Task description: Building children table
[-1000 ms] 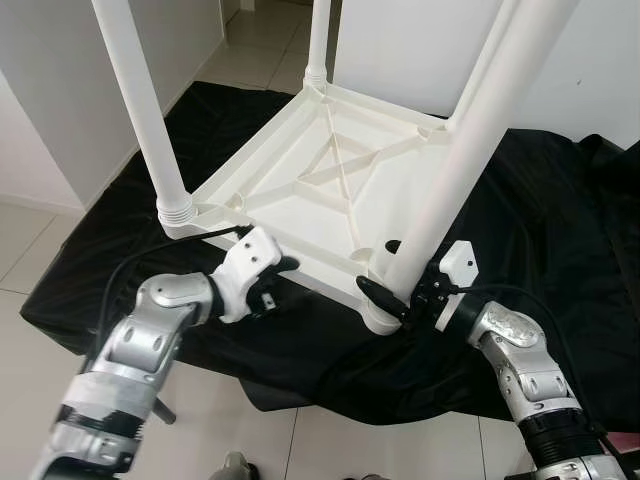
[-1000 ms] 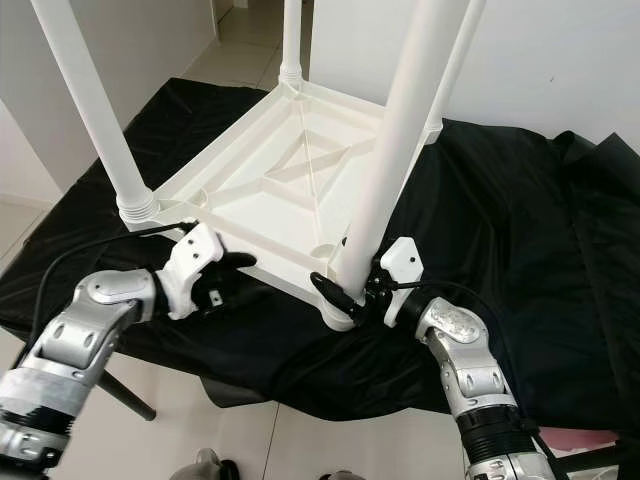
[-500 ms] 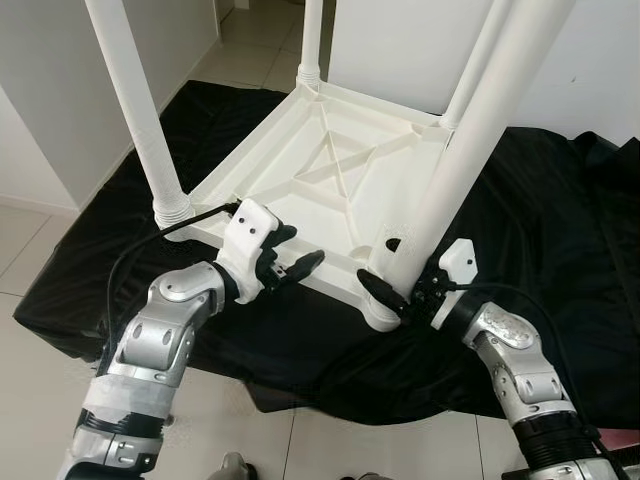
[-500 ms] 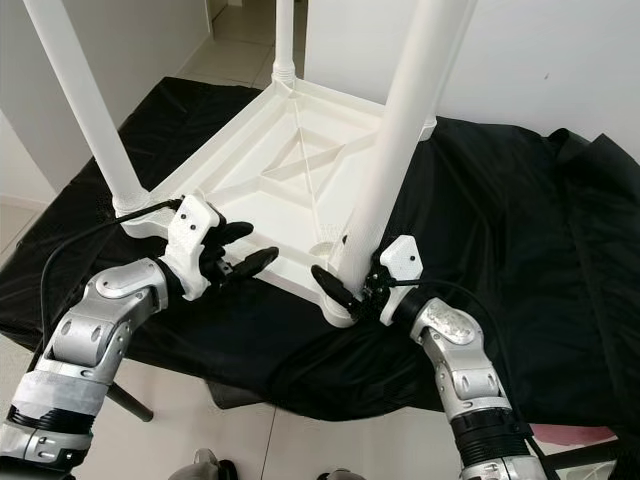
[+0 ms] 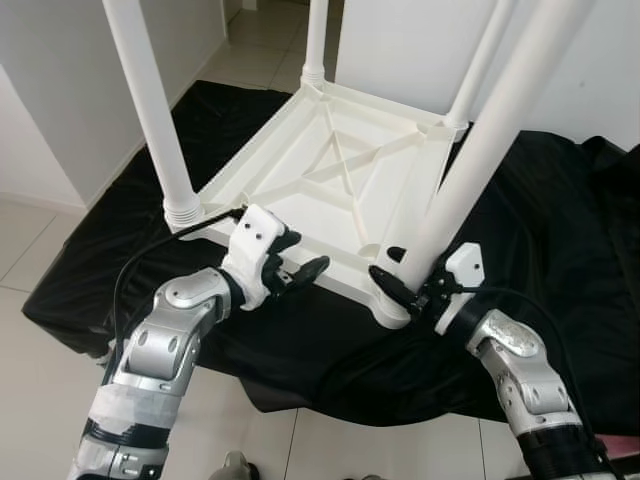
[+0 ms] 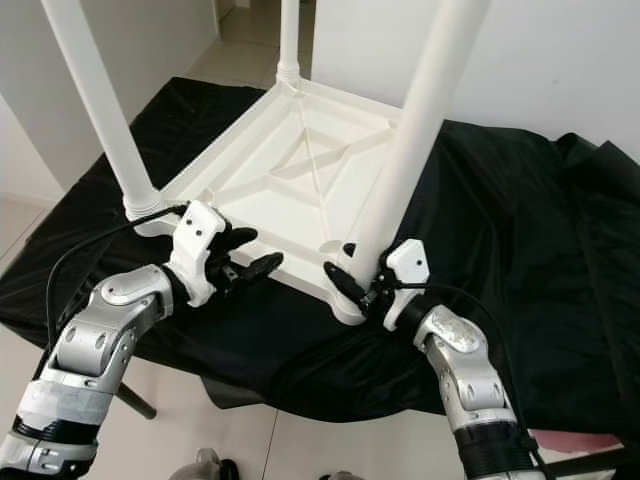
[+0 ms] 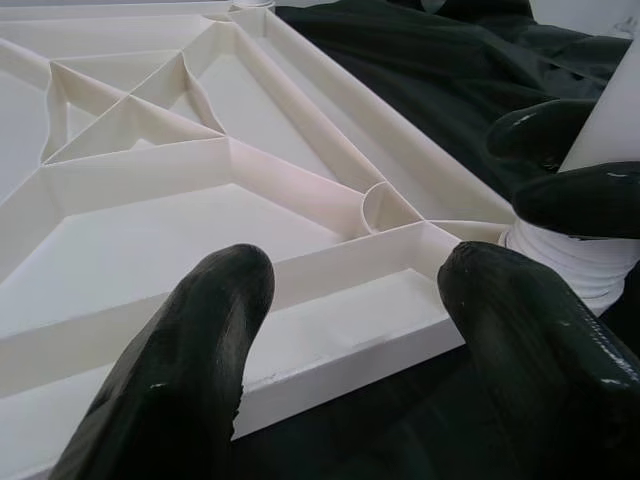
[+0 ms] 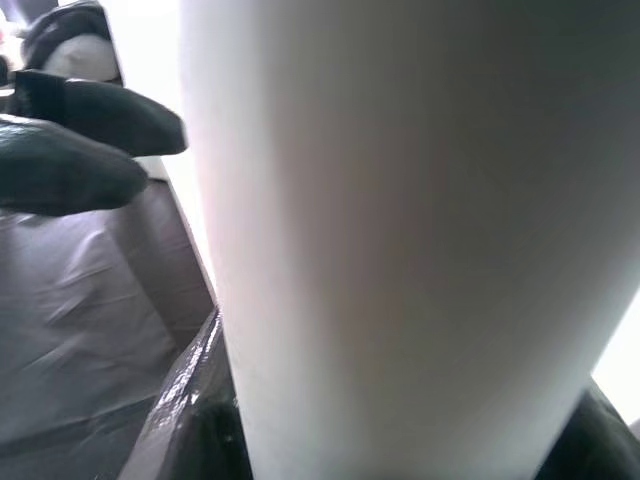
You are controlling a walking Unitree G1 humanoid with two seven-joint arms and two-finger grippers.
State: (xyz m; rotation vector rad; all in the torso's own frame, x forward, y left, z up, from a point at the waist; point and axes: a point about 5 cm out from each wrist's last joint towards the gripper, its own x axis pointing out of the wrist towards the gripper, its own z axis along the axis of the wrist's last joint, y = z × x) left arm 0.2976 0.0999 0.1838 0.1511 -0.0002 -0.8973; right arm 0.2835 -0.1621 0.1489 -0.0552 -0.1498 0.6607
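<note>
The white plastic children's table (image 5: 330, 190) lies upside down on a black cloth, its legs pointing up. My right gripper (image 5: 400, 275) is shut around the near-right leg (image 5: 480, 150) just above its ribbed base (image 7: 575, 270) at the table's front corner. That leg (image 8: 400, 230) is very close in the right wrist view. My left gripper (image 5: 300, 258) is open at the table's front rim (image 7: 340, 340), both fingers side by side above the rim, a short way left of the held leg.
The black cloth (image 5: 560, 220) covers a low platform, with tiled floor (image 5: 40, 250) around it and white walls behind. Three more legs stand upright: near left (image 5: 150, 110), far left (image 5: 318, 40), far right (image 5: 480, 70). A dark support leg (image 6: 130, 395) shows below the cloth's front edge.
My left gripper has risen from below the front rim to the rim and its fingers have spread. The right gripper stays clamped on the leg. The camera has shifted slightly.
</note>
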